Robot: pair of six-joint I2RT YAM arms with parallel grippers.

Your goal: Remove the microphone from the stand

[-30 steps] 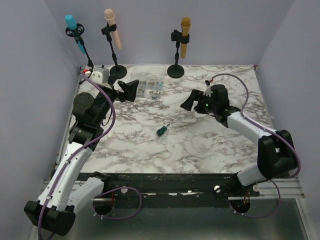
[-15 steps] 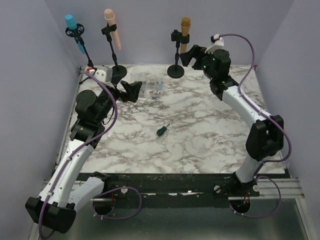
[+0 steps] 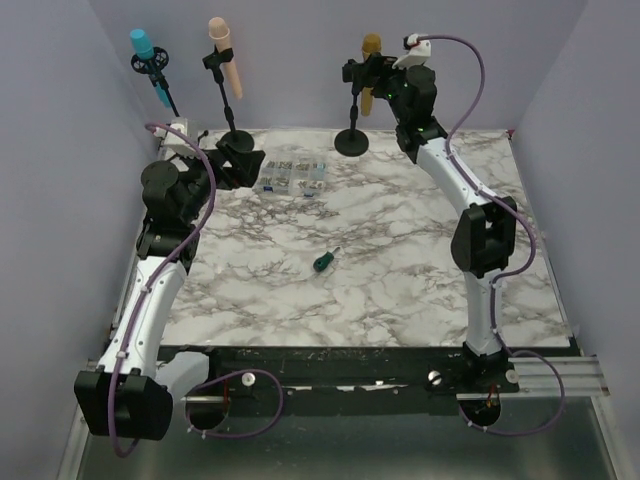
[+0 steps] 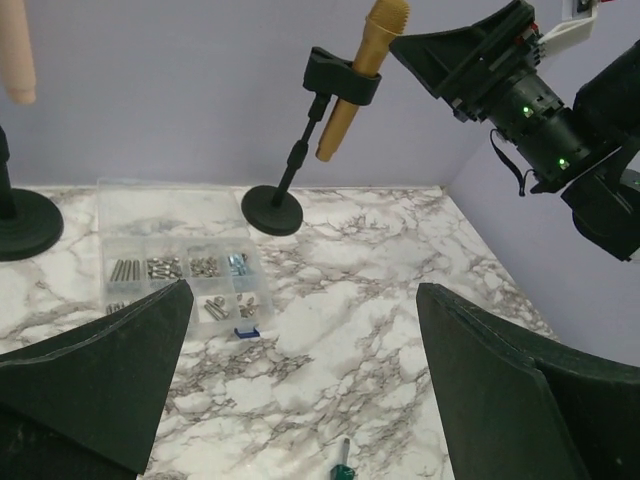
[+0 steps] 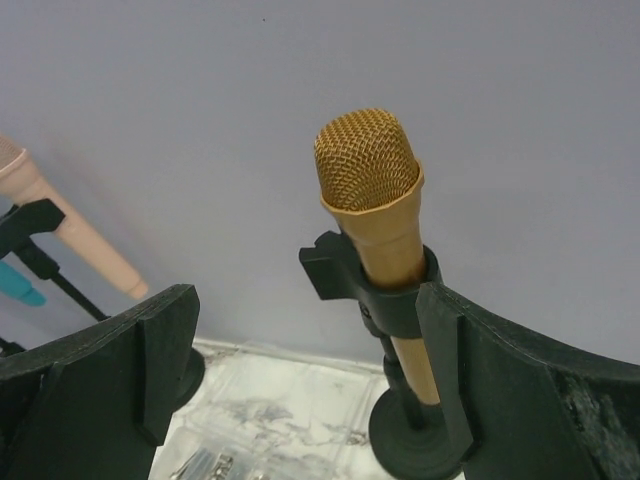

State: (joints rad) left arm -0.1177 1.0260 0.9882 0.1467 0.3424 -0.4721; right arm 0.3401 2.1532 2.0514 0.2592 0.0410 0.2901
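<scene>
Right wrist view showed our right gripper (image 5: 300,330) gaping empty near the gold mesh-headed microphone (image 5: 375,200) — seated in the black clip (image 5: 330,270) of its round-based stand (image 5: 405,440) — so we judged an off-centre squeeze or sideways pull might topple the stand; our left gripper (image 4: 300,300) gaped too.

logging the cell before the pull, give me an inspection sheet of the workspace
surface: marble table, flat
job's things: gold microphone upright, clipped in its stand
clutter: clear parts box, green screwdriver, pink microphone and blue microphone on own stands
grippers: left end effector open, empty; right end effector open, facing the gold microphone, not gripping
cables: purple cable looped along each arm
surroundings: plain lilac walls on three sides
</scene>
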